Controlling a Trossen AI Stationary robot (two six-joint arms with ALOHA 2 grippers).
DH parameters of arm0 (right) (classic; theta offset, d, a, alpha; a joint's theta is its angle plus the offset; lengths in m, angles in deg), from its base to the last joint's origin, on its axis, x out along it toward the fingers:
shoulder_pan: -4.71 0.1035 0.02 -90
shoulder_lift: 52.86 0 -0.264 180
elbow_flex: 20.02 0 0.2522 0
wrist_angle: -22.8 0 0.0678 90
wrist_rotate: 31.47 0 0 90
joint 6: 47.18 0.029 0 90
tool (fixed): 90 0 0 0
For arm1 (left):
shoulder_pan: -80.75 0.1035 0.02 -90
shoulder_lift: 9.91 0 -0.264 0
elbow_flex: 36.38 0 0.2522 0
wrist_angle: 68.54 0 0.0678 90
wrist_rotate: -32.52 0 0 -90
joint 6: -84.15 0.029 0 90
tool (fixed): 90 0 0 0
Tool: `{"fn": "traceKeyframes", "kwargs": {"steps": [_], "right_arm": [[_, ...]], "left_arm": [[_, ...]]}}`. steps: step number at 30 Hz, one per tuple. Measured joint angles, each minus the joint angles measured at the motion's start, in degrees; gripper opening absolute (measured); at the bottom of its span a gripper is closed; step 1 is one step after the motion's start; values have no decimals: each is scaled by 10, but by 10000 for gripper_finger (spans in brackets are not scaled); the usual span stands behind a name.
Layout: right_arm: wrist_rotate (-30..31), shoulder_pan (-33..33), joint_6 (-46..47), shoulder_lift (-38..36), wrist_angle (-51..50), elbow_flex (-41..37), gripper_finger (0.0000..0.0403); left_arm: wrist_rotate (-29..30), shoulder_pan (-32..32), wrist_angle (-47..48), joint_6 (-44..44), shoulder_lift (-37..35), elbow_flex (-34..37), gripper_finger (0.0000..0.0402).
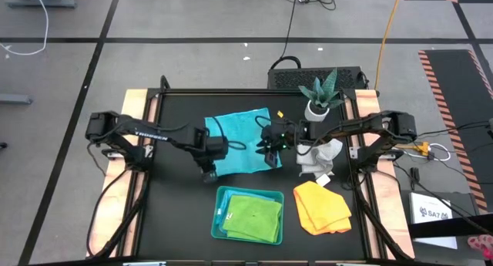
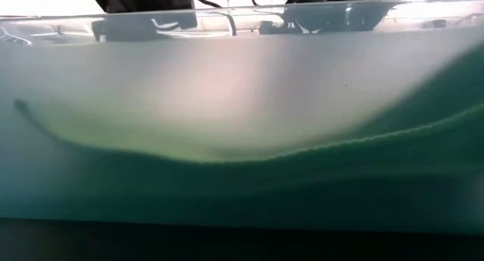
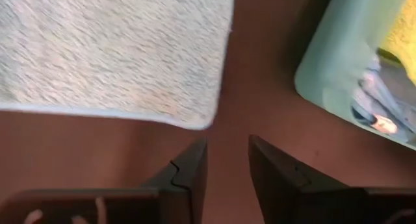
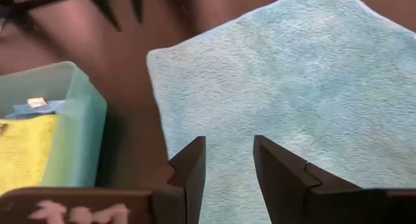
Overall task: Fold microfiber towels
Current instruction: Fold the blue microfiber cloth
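The turquoise towel (image 1: 240, 140) is spread flat near the middle of the desk (image 1: 177, 212), a little toward the far edge, with the teal tray (image 1: 221, 212) and the folded lime green towel (image 1: 254, 217) in it toward the near edge. The left pincer (image 1: 209, 173) is placed at the towel's near left corner, the cloth lying just ahead of its tips; its fingers (image 3: 192, 169) are seen narrowly parted over bare desk with nothing between them. The right pincer (image 1: 269, 148) is set over the towel's right edge, its fingers (image 4: 190, 169) likewise parted a little and empty, directly above the cloth. The towel thus lies between the two arms, its longer side running from the left edge toward the right edge of the desk. Either side can be reached equally; the right arm is judged slightly nearer, being already over fabric.
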Motion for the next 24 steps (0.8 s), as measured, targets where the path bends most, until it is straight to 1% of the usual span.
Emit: {"fn": "traceKeyframes", "kwargs": {"steps": [2, 3, 6, 8, 9, 12, 14, 17, 21, 24], "right_arm": [[-1, -7, -3, -1, 0, 0, 123], [-2, -11, -3, -4, -1, 0, 123], [-30, -28, 3, -12, -2, 0, 123], [-32, -42, 6, -18, -11, 0, 122], [-32, -51, -4, -20, -13, 0, 120], [-32, -76, -33, -21, -20, 0, 111], [-32, -92, -39, -21, -22, 0, 99], [-32, -108, -52, -21, -33, 0, 72], [-31, -121, -81, -21, -34, 0, 13], [-28, -131, -79, -21, -35, 0, 7]], "left_arm": [[6, -17, 0, -16, 0, 0, 120], [22, -24, 0, -30, 0, 0, 123], [126, -33, -5, -111, 0, 0, 126], [203, -23, -5, -186, 0, 0, 127], [230, -15, -5, -221, 0, 0, 127], [288, 19, -6, -302, 0, 0, 127], [318, 51, -11, -329, 2, 0, 127], [341, 104, -28, -331, 5, 0, 127], [327, 165, -86, -295, 16, -1, 126], [298, 199, -135, -262, 31, -1, 112]]}}
